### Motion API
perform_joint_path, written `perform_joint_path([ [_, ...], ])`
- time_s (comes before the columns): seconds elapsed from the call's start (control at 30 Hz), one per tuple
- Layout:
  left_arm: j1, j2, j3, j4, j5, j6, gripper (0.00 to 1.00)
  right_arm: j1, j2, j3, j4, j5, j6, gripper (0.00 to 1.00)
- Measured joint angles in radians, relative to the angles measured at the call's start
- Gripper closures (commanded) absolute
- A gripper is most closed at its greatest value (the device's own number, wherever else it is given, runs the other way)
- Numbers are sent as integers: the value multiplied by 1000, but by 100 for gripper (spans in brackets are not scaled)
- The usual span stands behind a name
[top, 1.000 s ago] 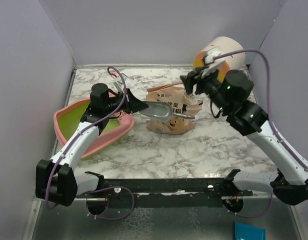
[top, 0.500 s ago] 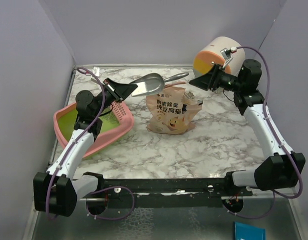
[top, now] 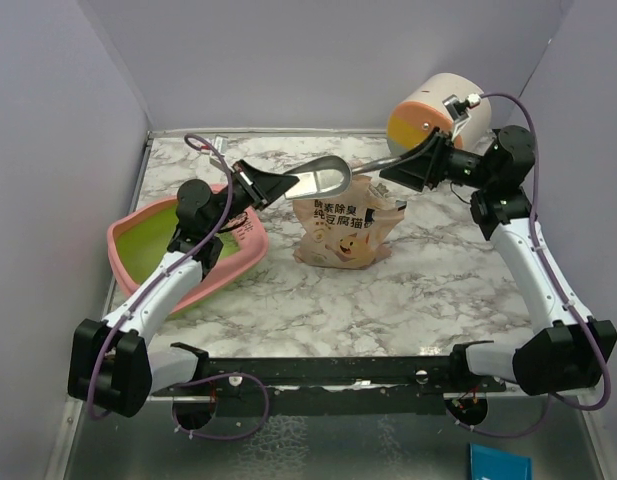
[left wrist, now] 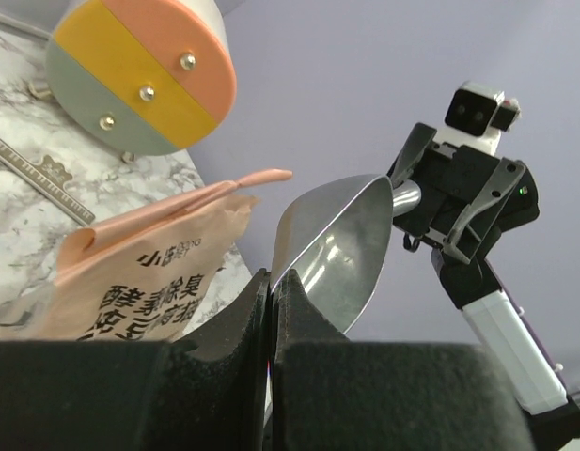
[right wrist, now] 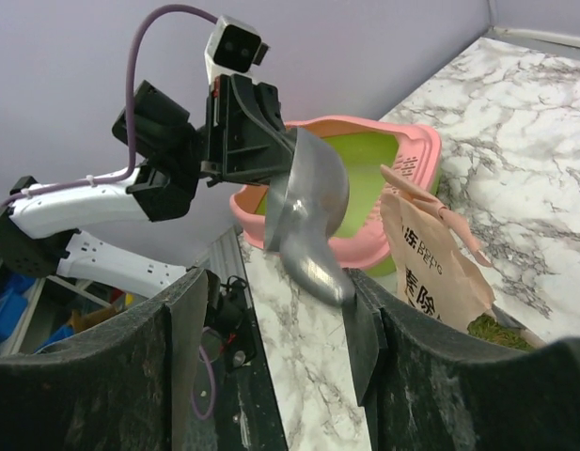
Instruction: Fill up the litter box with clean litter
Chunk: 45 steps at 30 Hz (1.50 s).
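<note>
White-and-grey marbled tabletop [top: 428, 290] enclosed by plain lavender walls: back wall [top: 318, 60], left wall [top: 48, 200], right wall [top: 593, 110]. Black rail [top: 328, 372] along the near edge, grey floor [top: 318, 445] below; even, diffuse lighting

A wide shallow plastic litter tray [top: 148, 245] is pink outside and yellow-green inside. A crinkled tan pouch [top: 343, 228] carries black Chinese lettering, and a scoop of shiny grey metal [top: 323, 180] glints silver. The round drawer drum [top: 433, 112] is cream with a face banded orange, yellow and grey-green. The tabletop [top: 438, 290] is white marble veined grey, under pale lilac walls [top: 288, 60] and white-and-black robot arms [top: 533, 265].
</note>
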Motion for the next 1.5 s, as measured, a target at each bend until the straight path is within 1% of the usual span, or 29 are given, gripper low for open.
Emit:
perform_joint_path([
  [0.13,-45,29,0,3,-10,6,100,8,23,6,1,0,0,43],
  [0.3,-72,42,1,3,-26,16,100,27,36,6,14,0,2,47],
  [0.5,-94,61,14,4,-34,23,100,60,40,6,-2,2,-27,49],
  [0.6,-98,64,17,5,-43,26,100,68,40,7,-24,11,-53,49],
  [0.73,-98,64,17,5,-56,31,100,75,40,8,-82,45,-99,43],
  [0.83,-102,64,17,5,-61,32,100,79,40,8,-116,76,-127,43],
  [0.97,-103,63,17,5,-64,35,100,80,40,8,-138,93,-144,52],
  [1.07,-103,63,17,5,-70,36,100,81,40,8,-142,95,-149,53],
  [1.2,-104,63,17,5,-73,38,100,81,39,8,-153,96,-158,61],
  [1.43,-108,63,17,5,-76,39,100,81,31,8,-160,96,-166,59],
  [1.5,-108,63,17,5,-77,40,100,81,30,8,-163,96,-170,55],
])
